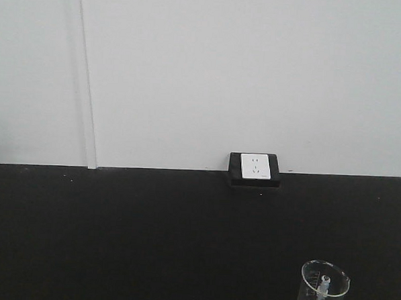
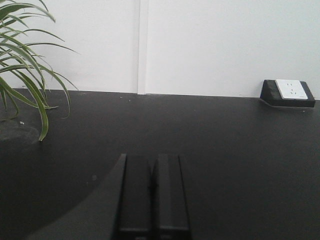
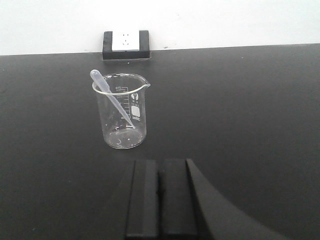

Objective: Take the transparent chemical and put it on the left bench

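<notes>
A clear glass beaker [image 3: 122, 112] with a plastic dropper [image 3: 111, 99] leaning inside stands upright on the black bench, a short way ahead and left of my right gripper [image 3: 160, 162]. It also shows at the bottom right of the front view [image 1: 322, 291]. My right gripper is shut and empty, low over the bench. My left gripper [image 2: 152, 156] is shut and empty over bare black bench; the beaker is out of its view.
A white wall socket in a black housing [image 1: 255, 168] sits at the back edge of the bench against the white wall, also seen in both wrist views [image 2: 290, 92] [image 3: 126, 44]. A green leafy plant [image 2: 22, 75] stands at the far left.
</notes>
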{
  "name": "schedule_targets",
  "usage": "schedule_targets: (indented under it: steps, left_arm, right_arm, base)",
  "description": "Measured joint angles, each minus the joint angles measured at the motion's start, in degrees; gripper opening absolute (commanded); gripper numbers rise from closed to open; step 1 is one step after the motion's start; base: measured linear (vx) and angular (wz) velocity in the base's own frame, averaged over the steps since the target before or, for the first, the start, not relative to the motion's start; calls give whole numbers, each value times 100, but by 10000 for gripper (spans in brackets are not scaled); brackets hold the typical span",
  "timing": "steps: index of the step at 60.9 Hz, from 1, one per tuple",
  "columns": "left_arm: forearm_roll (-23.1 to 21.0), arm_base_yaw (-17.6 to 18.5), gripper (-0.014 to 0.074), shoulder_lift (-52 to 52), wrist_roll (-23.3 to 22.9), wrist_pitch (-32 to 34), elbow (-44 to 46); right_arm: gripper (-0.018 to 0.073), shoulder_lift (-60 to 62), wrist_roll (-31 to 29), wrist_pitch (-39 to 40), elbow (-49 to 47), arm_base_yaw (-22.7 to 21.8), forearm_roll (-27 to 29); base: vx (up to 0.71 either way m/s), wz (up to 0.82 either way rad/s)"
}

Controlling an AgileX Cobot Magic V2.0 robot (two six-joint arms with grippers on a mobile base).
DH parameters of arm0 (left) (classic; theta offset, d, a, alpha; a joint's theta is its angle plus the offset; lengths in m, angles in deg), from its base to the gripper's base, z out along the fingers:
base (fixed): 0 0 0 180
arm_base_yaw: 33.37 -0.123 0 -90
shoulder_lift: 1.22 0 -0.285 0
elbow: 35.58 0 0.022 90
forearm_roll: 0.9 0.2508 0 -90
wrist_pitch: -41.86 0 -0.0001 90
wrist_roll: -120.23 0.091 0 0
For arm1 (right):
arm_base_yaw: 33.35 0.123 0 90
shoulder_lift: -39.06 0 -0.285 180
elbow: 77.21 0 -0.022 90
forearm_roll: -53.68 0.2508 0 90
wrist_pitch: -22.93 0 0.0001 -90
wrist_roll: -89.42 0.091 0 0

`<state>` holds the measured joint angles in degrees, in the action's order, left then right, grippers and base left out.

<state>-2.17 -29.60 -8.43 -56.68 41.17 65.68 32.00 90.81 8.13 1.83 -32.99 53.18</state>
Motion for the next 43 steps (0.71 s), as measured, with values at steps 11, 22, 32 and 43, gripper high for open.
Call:
schedule_targets:
  steps: [11,22,32,43]
  left_arm:
    - [0,0,-3,0,0,0,0]
    - [0,0,-3,0,0,0,0]
    - [0,0,-3,0,0,0,0]
    - [0,0,-3,0,0,0,0]
  right_arm:
    - [-7,0,0,0,0,0,0]
    - [-7,0,0,0,0,0,0]
    - [-7,0,0,0,0,0,0]
    - [-7,0,0,0,0,0,0]
  base:
    - [0,0]
    - [0,0]
    - [0,0]
    - [0,0]
